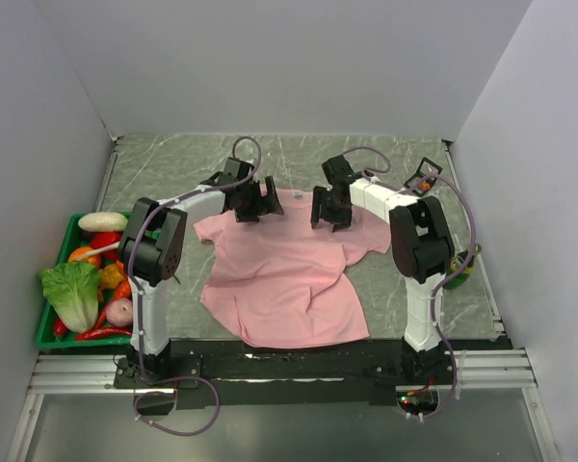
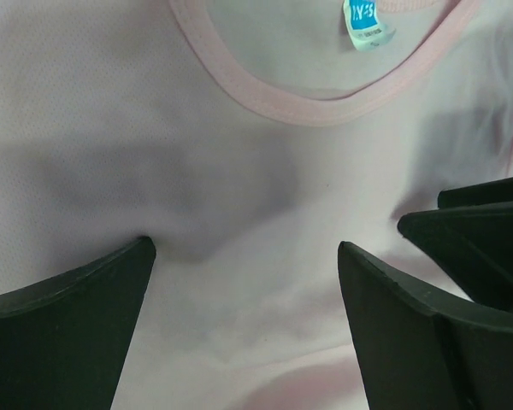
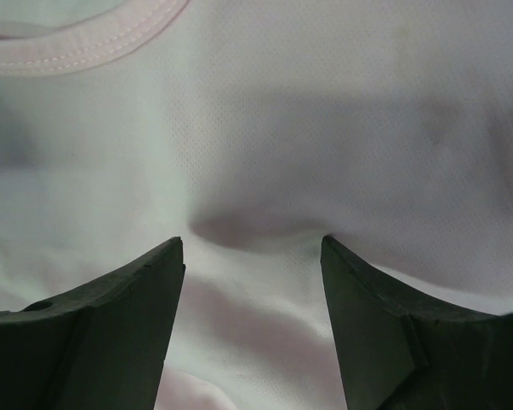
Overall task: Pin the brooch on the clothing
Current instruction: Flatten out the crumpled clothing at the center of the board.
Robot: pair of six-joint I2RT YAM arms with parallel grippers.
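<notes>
Clothing lies spread on the counter; left tool and right tool, both wide, seemingly press fabric near the collar.

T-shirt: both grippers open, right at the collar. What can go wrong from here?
1. Fabric puckers between the tips of the right gripper. Closing there could pinch both layers of the T-shirt and bunch the spot to be pinned.
2. The left gripper sits just below the collar. The shirt lies loose, so a pull from either arm would likely drag and skew it.
</notes>
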